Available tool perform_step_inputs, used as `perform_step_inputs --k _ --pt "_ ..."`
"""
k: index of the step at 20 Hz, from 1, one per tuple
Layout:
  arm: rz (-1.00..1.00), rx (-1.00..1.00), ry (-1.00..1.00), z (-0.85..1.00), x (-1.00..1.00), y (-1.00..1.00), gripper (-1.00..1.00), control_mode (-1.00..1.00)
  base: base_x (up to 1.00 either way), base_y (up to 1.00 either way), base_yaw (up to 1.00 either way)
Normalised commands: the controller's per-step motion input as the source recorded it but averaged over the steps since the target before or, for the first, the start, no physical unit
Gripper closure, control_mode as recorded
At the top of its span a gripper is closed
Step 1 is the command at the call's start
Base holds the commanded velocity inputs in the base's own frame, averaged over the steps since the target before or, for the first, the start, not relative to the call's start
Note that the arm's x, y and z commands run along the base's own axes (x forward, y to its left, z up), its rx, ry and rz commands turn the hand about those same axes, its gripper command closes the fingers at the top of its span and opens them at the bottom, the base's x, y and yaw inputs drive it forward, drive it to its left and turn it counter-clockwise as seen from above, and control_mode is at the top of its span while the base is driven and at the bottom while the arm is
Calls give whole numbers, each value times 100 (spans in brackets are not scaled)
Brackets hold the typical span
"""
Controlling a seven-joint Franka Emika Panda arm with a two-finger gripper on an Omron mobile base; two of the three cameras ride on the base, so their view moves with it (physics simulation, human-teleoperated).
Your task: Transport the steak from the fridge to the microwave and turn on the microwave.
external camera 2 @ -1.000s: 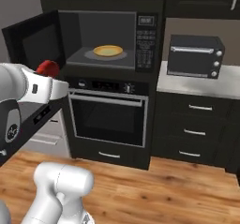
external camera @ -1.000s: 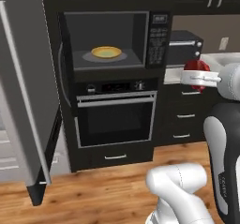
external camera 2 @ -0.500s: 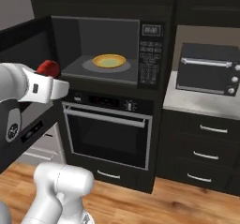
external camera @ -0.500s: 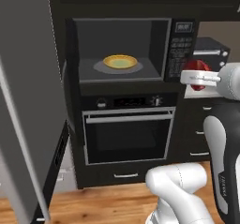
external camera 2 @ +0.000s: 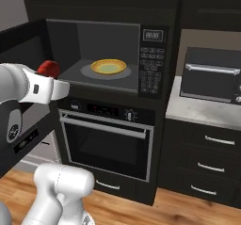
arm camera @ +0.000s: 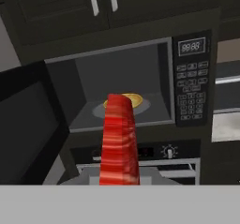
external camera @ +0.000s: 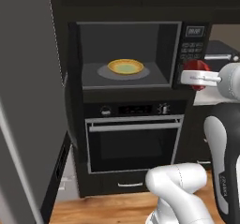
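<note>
At the right edge of the left base view, the gripper [external camera: 191, 76] is clamping the small flat red steak [external camera: 195, 67], holding it before the black built-in microwave [external camera: 127, 54], whose door is standing open with a round yellow plate [external camera: 125, 67] lying inside.

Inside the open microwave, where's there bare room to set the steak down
The microwave cavity holds a yellow plate at the centre of its grey turntable. Bare floor lies left of the turntable by the side wall, and along the front lip. The plate's own top is bare too. The steak sits in the shut gripper.
</note>
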Motion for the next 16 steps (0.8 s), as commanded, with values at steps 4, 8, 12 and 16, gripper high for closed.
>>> perform_step_inputs --k 4,8,12,16 --pt "0 0 0 0 0 0 100 100 44 39 0" --pt "0 0 0 0 0 0 100 100 35 46 0" --pt "0 0 0 0 0 0 100 100 47 16 0" --pt "0 0 0 0 0 0 100 100 34 0 0"
